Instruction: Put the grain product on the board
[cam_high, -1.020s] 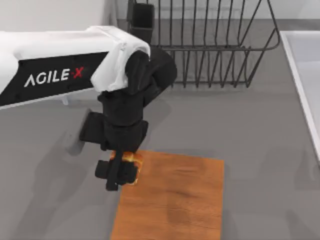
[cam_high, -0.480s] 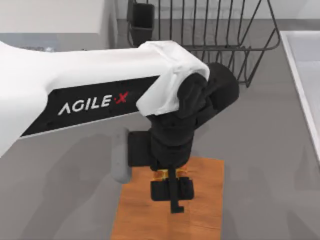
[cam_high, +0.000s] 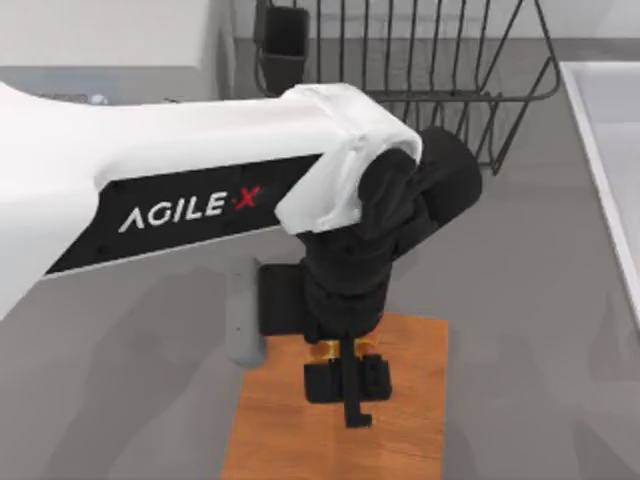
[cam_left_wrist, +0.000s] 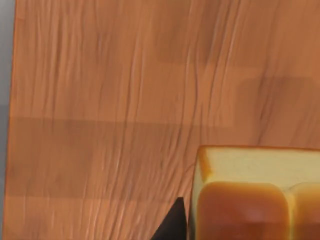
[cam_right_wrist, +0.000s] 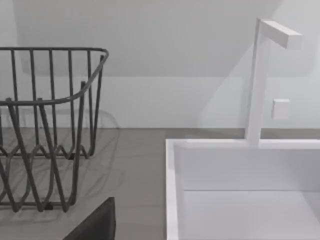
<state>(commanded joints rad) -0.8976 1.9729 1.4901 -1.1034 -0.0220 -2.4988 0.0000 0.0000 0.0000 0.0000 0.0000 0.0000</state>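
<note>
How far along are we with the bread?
Done: the left gripper has the bread over the board. In hand: it grips the loaf; the left wrist view shows wood grain close beneath. Left: set it down, release, retreat. I can't tell if it touches yet.

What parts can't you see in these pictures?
- Bread loaf: in the top view the left gripper covers most of it; the left wrist view's edge cuts it off.
- Whether the loaf touches the board: cannot tell.
- Wire rack and white sink: cut off by picture edges.
</note>
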